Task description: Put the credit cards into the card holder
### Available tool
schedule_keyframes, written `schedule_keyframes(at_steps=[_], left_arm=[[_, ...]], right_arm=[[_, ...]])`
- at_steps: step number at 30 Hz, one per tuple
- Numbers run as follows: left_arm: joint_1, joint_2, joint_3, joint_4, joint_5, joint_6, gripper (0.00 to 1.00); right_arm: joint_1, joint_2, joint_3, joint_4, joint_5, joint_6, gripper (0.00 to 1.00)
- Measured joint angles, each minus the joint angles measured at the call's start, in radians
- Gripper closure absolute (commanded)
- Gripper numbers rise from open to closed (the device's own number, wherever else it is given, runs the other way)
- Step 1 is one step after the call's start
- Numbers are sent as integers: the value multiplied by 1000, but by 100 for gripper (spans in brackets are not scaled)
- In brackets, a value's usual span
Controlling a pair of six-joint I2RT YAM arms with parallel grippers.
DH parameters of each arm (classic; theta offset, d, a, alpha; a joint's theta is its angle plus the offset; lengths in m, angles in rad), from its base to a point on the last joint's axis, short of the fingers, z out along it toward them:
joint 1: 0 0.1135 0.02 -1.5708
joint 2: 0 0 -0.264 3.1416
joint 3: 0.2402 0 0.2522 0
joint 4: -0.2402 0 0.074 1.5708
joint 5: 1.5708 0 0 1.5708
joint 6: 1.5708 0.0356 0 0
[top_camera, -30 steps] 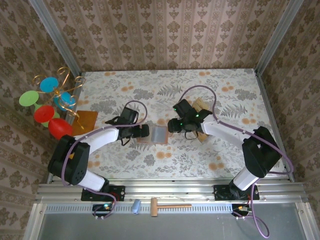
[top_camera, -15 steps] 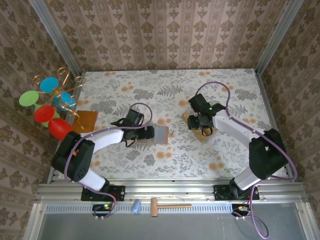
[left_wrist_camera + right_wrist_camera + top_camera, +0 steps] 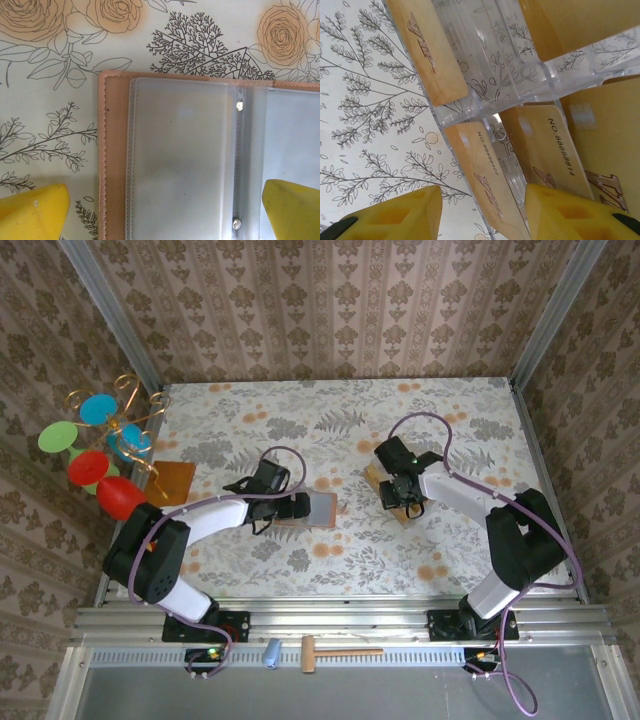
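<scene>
Your reddish-brown leather card holder (image 3: 318, 508) lies opened flat near the table's centre, clear sleeves up, long axis running left to right. The left gripper (image 3: 162, 210) gapes wide over one page. The tan-gold striped credit cards (image 3: 480, 170) stand slanted in a clear acrylic rack (image 3: 485, 55). The right gripper (image 3: 481, 205), which has moved there from the holder, straddles one card with its jaws apart.

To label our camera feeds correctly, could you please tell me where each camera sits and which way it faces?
Top external: above and behind the arms, looking down at the floral table; both arms, left pincer and right pincer show.
Left wrist: on the left arm, facing down at the open card holder; its yellow fingertips show.
Right wrist: on the right arm, facing credit cards in a clear stand; its yellow fingertips show.
Shared: top external and left wrist both show the card holder.
</scene>
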Motion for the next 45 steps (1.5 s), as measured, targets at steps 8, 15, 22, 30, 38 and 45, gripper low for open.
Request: schedule_keyframes(at_steps=[8, 15, 22, 30, 38, 45], left_arm=[[0, -1, 0, -2, -1, 0, 0], [0, -12, 0, -12, -9, 1, 0], [0, -31, 1, -12, -16, 1, 0], [2, -38, 1, -13, -16, 1, 0], [2, -49, 1, -13, -16, 1, 0], [2, -49, 1, -13, -16, 1, 0]], right_arm=[[18, 6, -14, 15, 15, 0, 60], [33, 7, -23, 18, 10, 4, 71], [33, 7, -23, 17, 10, 3, 73], [33, 6, -24, 8, 14, -4, 77], [33, -8, -41, -13, 19, -13, 81], [33, -23, -41, -32, 19, -30, 79]])
